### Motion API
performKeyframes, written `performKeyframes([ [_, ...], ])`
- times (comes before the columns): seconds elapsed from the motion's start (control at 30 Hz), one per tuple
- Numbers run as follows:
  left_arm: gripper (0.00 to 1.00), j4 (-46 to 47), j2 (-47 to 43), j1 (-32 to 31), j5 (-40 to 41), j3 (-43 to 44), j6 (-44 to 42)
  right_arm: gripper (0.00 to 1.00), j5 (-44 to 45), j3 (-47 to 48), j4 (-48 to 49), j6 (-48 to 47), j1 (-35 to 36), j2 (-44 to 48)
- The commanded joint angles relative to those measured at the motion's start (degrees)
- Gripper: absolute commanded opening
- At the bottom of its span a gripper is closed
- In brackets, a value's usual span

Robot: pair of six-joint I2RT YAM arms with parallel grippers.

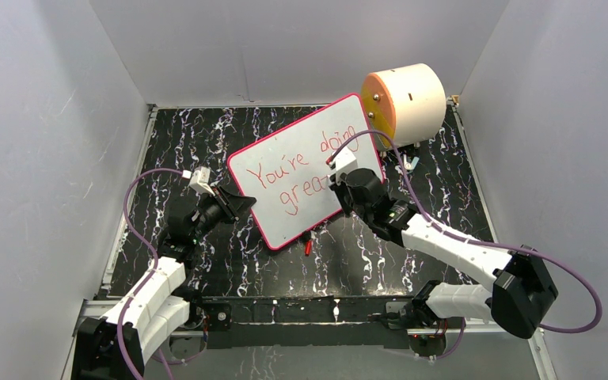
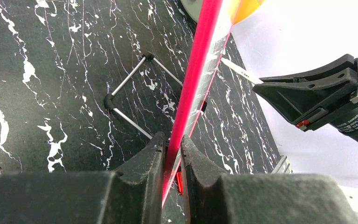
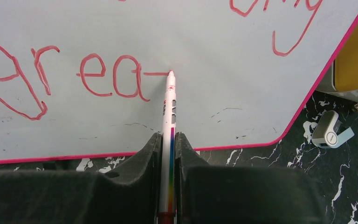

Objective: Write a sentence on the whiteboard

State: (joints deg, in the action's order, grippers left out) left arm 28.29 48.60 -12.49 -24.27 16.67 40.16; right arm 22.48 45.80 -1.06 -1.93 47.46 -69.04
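The whiteboard (image 1: 305, 170) with a pink-red frame stands tilted on the black marbled table. Its face bears the sentence (image 1: 297, 170) in red: "You're doing" above "grea" and a short stroke (image 3: 156, 73). My left gripper (image 2: 172, 142) is shut on the whiteboard's left edge (image 2: 193, 79), seen edge-on. My right gripper (image 3: 168, 140) is shut on a slim white marker (image 3: 170, 112) with a rainbow stripe. Its tip touches the board at the end of the stroke after "grea". In the top view the right gripper (image 1: 340, 178) covers the end of the second line.
A cream cylinder with an orange face (image 1: 404, 99) lies behind the board at the back right. A small red piece (image 1: 308, 246) lies on the table below the board. A wire stand (image 2: 130, 93) props the board's back. A small white and blue object (image 3: 330, 130) lies at the right.
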Motion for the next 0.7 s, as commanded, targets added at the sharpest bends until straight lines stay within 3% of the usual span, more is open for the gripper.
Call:
performKeyframes([
  [0.0, 0.0, -3.64, 0.62, 0.27, 2.97, 1.34, -0.36, 0.0, -0.83, 1.44, 3.34, -0.93, -0.36, 3.46],
  [0.67, 0.0, -4.07, 0.79, 0.27, 2.86, 1.75, -0.39, 0.0, -3.22, 4.15, 4.86, -2.19, -0.36, 0.43],
])
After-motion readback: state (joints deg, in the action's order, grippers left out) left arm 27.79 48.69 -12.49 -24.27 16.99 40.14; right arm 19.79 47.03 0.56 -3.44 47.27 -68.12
